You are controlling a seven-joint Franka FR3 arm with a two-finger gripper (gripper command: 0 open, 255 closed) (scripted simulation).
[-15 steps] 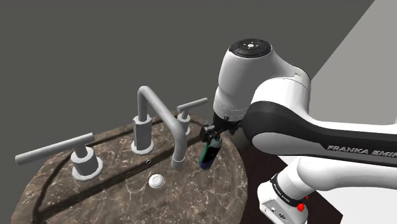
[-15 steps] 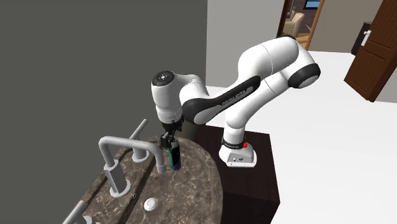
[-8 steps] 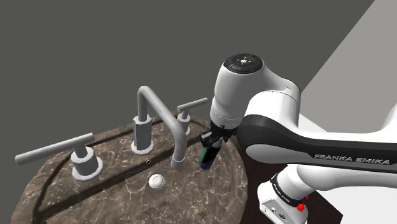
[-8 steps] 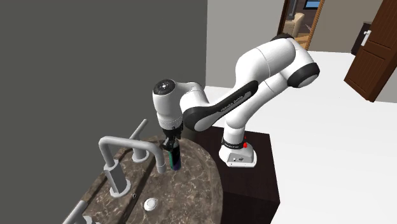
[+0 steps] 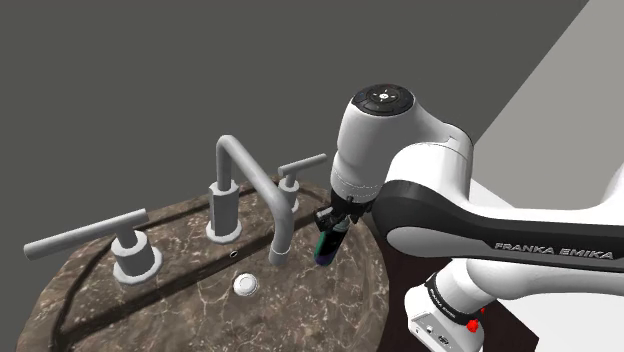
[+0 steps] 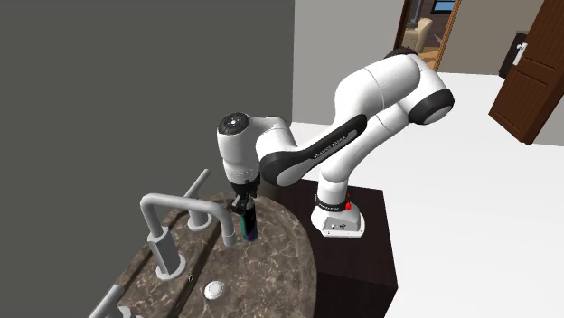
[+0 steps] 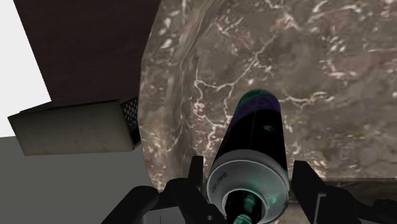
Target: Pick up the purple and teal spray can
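Shoulder view is showing nothing changing since half a second ago: gripper [image 5: 333, 216] is clasping the one purple and teal spray can [image 5: 326, 246] upright over the marble sink [image 5: 120, 310], beside one faucet [image 5: 255, 185] and two lever handles [image 5: 88, 238]

Purple-and-teal spray can [image 7: 251, 143], white-veined brown sink [image 7: 318, 57]

Dark grey wall [image 6: 136, 81], white floor [image 6: 470, 208], brown door [image 6: 533, 72] — marbled brown basin [image 5: 100, 310], grey faucet [image 5: 223, 210]
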